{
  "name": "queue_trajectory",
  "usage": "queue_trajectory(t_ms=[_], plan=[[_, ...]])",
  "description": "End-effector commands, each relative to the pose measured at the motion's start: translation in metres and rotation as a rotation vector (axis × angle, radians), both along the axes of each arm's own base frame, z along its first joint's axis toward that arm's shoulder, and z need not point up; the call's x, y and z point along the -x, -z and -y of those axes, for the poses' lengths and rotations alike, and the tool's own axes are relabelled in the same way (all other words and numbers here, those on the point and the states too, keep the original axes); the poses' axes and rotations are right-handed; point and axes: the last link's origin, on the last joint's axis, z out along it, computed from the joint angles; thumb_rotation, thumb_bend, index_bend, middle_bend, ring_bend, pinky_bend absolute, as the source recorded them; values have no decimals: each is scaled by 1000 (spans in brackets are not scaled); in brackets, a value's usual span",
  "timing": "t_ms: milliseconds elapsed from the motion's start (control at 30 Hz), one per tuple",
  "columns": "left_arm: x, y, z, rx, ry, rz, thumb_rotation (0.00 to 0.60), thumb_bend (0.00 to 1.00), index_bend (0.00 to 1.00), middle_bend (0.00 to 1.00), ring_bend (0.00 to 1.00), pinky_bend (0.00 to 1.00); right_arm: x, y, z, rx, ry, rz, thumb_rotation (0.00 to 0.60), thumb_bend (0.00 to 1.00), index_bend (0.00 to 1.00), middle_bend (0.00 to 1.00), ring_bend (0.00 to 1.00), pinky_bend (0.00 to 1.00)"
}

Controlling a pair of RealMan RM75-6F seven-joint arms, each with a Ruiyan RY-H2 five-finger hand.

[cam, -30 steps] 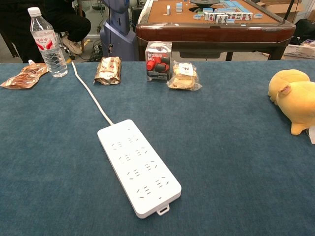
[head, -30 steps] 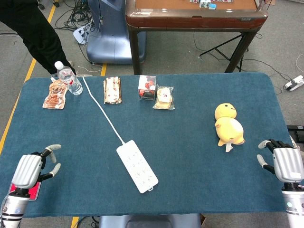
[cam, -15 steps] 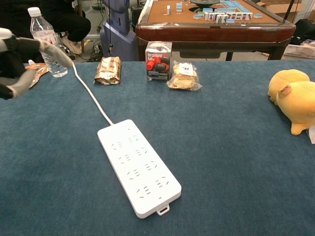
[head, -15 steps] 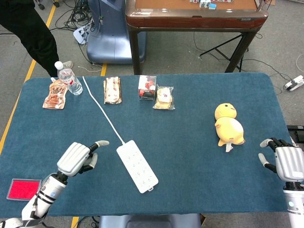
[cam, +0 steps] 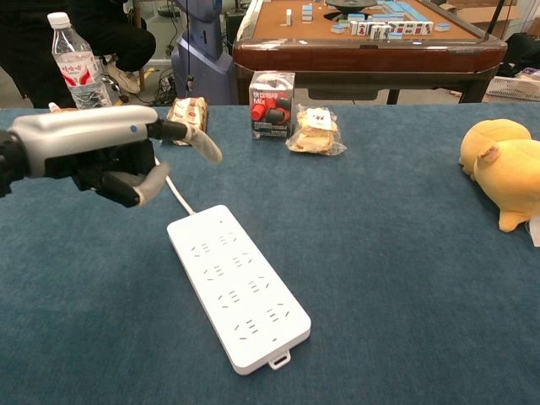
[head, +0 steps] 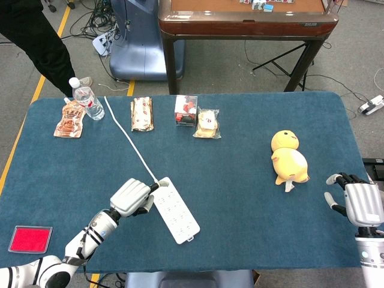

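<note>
The left hand [head: 131, 197] hovers just beside the cord end of the power strip [head: 174, 209], fingers mostly closed and curved, holding nothing; whether a fingertip touches the strip cannot be told. In the chest view the left hand [cam: 110, 156] sits above the cord [cam: 179, 196], just left of the strip [cam: 238, 285]. The strip lies flat near the middle of the table [head: 240, 198], its cord running up toward the bottle [head: 86, 99]. The right hand [head: 360, 203] hovers at the right edge, fingers apart and empty, near the yellow plush [head: 288, 158]. A red card [head: 30, 238] lies at the front left corner.
</note>
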Motion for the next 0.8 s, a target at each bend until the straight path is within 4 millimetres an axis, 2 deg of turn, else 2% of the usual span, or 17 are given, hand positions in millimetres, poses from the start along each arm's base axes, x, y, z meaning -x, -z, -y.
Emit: queue_trajectory(t_ms=[33,233,800], plan=[[1,13,2,30,5,-38,600,744,228,1000,1000,1000,-2,-1,0,3,-5,-1,600,236,476,466,453,619],[1,28,2,52,-7,-64,600,744,221,1000,1000,1000,-4,1,0,-6,-5,-5,600,236,476,466,453,619],[6,49,-5,56,-38,-151,600,744,200,1000,1000,1000,-4,4,2,-17,1,-4,600,236,476,466,453,619]])
